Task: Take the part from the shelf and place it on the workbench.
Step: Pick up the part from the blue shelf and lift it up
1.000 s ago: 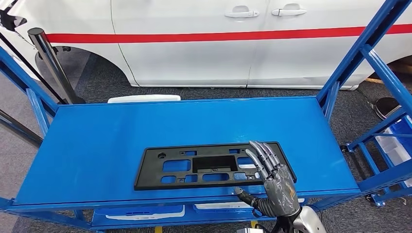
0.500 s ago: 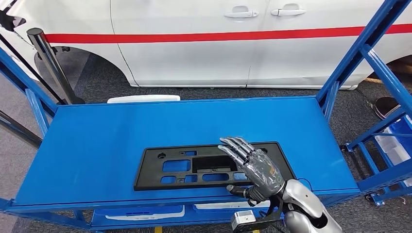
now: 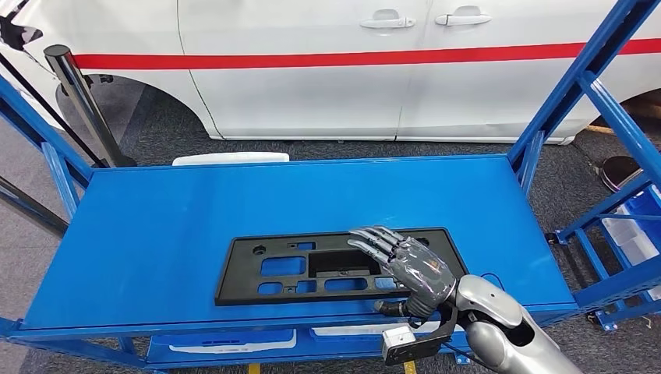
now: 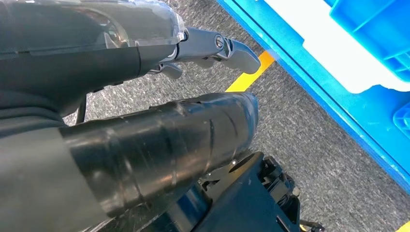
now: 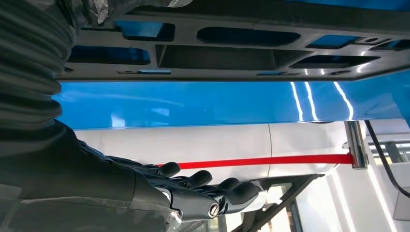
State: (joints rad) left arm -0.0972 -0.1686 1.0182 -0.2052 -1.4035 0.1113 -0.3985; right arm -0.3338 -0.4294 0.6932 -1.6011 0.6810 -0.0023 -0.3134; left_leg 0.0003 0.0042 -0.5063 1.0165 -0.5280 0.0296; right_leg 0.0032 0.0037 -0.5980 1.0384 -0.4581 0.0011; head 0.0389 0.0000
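A grey metal post [image 3: 78,97] stands on the floor beyond the far left corner of the blue metal shelf [image 3: 156,226], and a white car with a red stripe [image 3: 351,62] runs along behind the shelf's far edge. A flat white piece [image 3: 231,158] shows just past that far edge, left of centre. The flat black plastic part with rectangular cut-outs [image 3: 296,269] lies flat on the shelf top, close to the near edge and a little right of the middle, its long side along that edge. The right hand [image 3: 409,269] hovers over the right end of the part, palm down, fingers spread and stretched toward the left, holding nothing; whether the fingertips touch the part cannot be told. In the right wrist view the fingers [image 5: 212,191] are apart with nothing between them. The left hand [image 4: 159,145] hangs over grey carpet beside the shelf's lower blue edge, fingers extended and empty. Blue uprights [image 3: 577,86] rise at the shelf's right end.
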